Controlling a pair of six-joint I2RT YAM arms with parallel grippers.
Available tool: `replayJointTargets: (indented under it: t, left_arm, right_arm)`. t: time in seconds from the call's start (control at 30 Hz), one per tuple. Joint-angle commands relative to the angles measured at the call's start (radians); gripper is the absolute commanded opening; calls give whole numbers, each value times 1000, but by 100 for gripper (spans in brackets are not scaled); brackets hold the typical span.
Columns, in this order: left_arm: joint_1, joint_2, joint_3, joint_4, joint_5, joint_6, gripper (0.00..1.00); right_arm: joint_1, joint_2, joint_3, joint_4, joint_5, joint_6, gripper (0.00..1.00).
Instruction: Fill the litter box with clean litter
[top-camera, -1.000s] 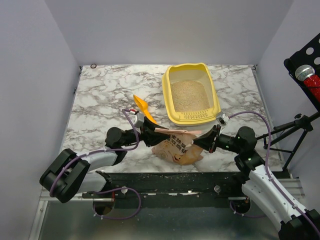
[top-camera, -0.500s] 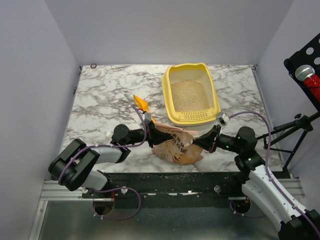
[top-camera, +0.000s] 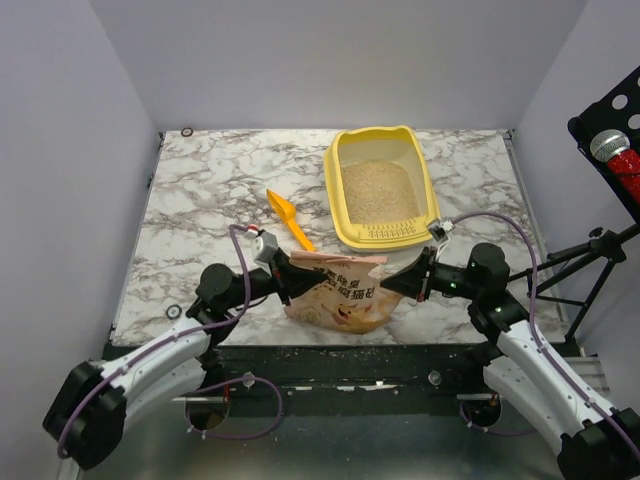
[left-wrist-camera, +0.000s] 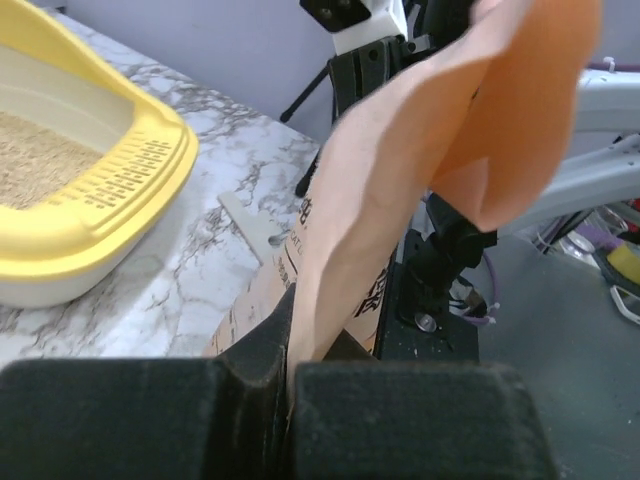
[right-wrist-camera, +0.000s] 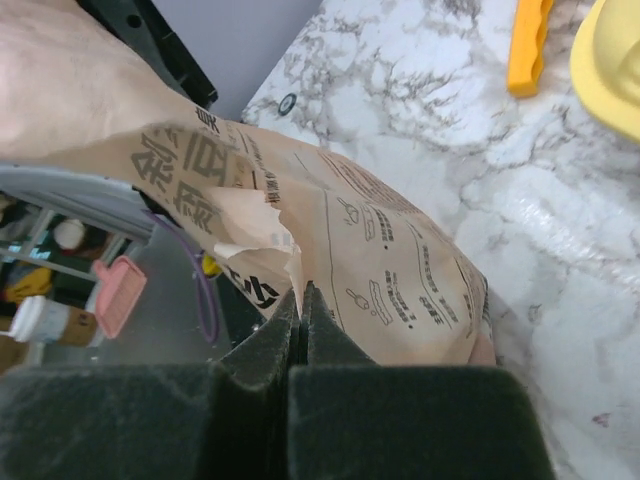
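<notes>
The yellow litter box stands at the back right with beige clean litter spread over its floor; the left wrist view also catches the litter box and the litter. In front of it a pinkish-tan bag with dark print is stretched between both arms. My left gripper is shut on the bag's left top edge, with the bag pinched between its jaws. On the right side, my right gripper is shut on the bag's torn edge.
An orange scoop lies on the marble table left of the litter box; the right wrist view shows the scoop too. A microphone stand rises off the table's right side. Grains are scattered along the front rail.
My left gripper has shut on the bag's left edge and pulled back to the left. The bag now spreads wider to the left and is stretched between both grippers. The scoop is now uncovered.
</notes>
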Motion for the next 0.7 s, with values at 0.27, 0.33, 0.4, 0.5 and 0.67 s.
replayJointTargets:
  t: [0.27, 0.33, 0.4, 0.5, 0.67]
  left_arm:
    - [2, -512, 33, -800, -287, -178, 0]
    - [2, -581, 31, -892, -297, -224, 0]
    - [2, -631, 52, -1017, -307, -253, 0]
    - [1, -665, 94, -1177, -296, -290, 0]
    - [-2, -701, 76, -1222, -268, -440, 0]
  right_arm:
    - [-3, 142, 6, -140, -222, 317, 1]
    - [-3, 148, -23, -84, -254, 387, 0]
    - [-1, 162, -48, -41, -296, 449, 0]
    - [-1, 177, -70, -42, -331, 483, 0]
    - [-1, 195, -99, -25, -383, 532, 0]
